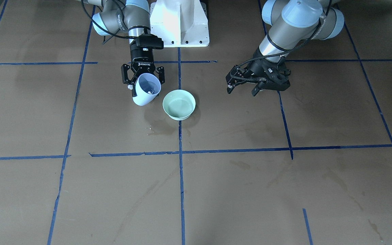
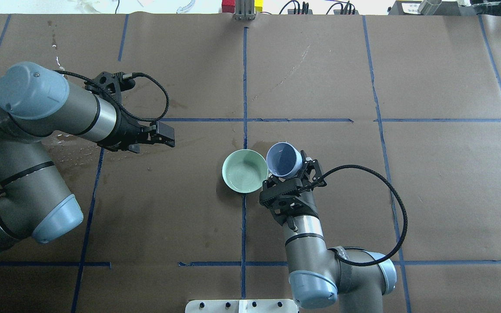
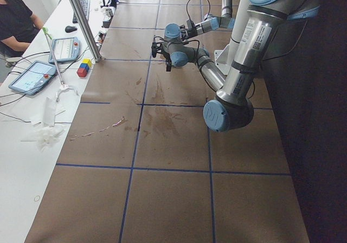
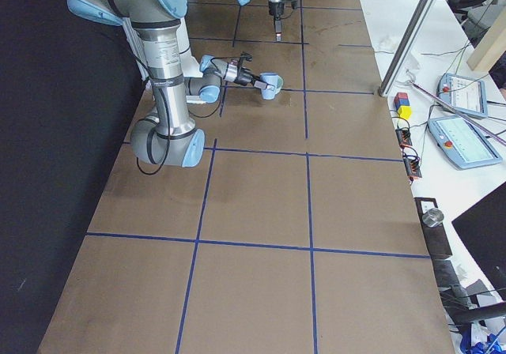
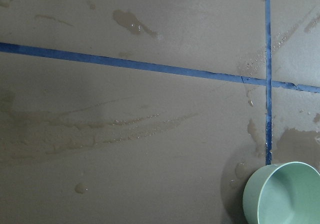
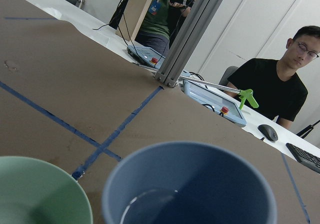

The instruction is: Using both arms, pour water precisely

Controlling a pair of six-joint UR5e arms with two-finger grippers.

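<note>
Brown paper table [image 1: 284, 190], blue tape grid, wet stains.

Front view: right gripper [image 1: 143, 79] is clamped on the blue cup [image 1: 141, 97], which is tipped toward the green bowl [image 1: 179, 104] just beside it, likely set up to pour. Water [image 1: 149, 90] sits low inside the cup, between the fingers. Left gripper [image 1: 243, 89] is spread, empty and well apart, probably parked clear.

Overhead: cup rim nearly meets bowl rim.

Right wrist: the water is short of the lip.
</note>
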